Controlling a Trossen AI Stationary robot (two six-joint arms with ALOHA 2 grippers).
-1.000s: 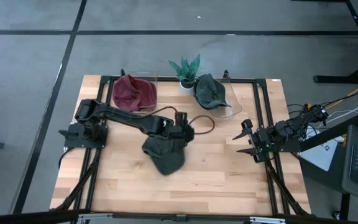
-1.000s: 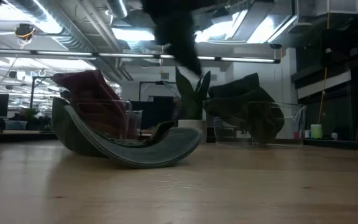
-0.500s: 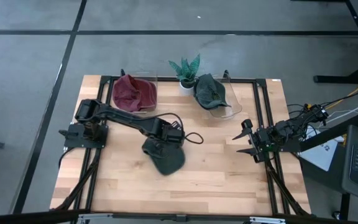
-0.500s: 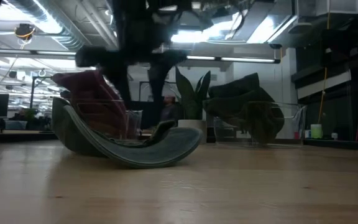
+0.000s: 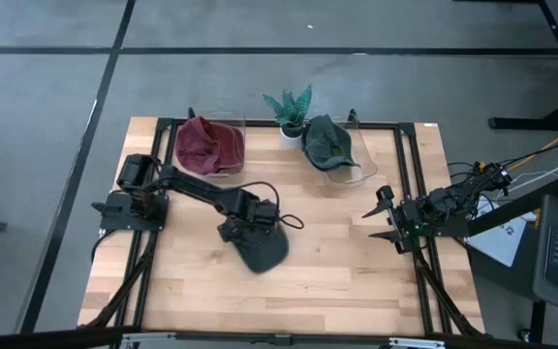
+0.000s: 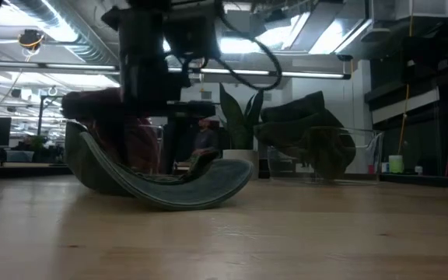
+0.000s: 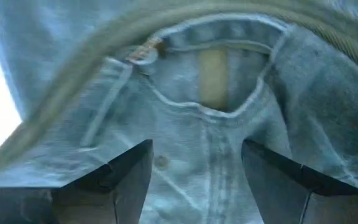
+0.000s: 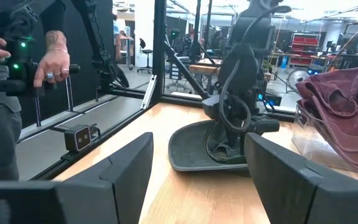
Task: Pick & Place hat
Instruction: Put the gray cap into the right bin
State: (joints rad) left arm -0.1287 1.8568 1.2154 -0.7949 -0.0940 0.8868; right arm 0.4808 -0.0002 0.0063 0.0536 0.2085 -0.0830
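Note:
A dark grey-green hat (image 5: 258, 247) lies upside down near the table's middle, resting on its crown with the brim curved up (image 6: 169, 187). My left gripper (image 5: 240, 229) is open and low over the hat's hollow. In the left wrist view (image 7: 194, 180) its fingers stand on either side of the inner lining and back seam (image 7: 213, 112). My right gripper (image 5: 387, 218) waits open at the table's right edge. From its wrist view (image 8: 197, 186) the hat (image 8: 197, 149) shows ahead, under the left arm. My left gripper comes at the hat's inside from above, pointing down, with open fingers (image 7: 126, 180) close over the lining. I cannot tell whether they touch the cloth. The hat rests on the table.
A clear bin with a red hat (image 5: 209, 145) and another with a dark green hat (image 5: 329, 143) stand along the far edge, with a small potted plant (image 5: 289, 109) between them. Bare wood (image 5: 337, 271) lies near and right of the hat. A person's hand (image 8: 55, 62) shows beyond the table.
My left gripper has moved toward the table's left and a little nearer, and has come down from above the hat into its hollow. The hat has stayed where it was. The right arm has kept still.

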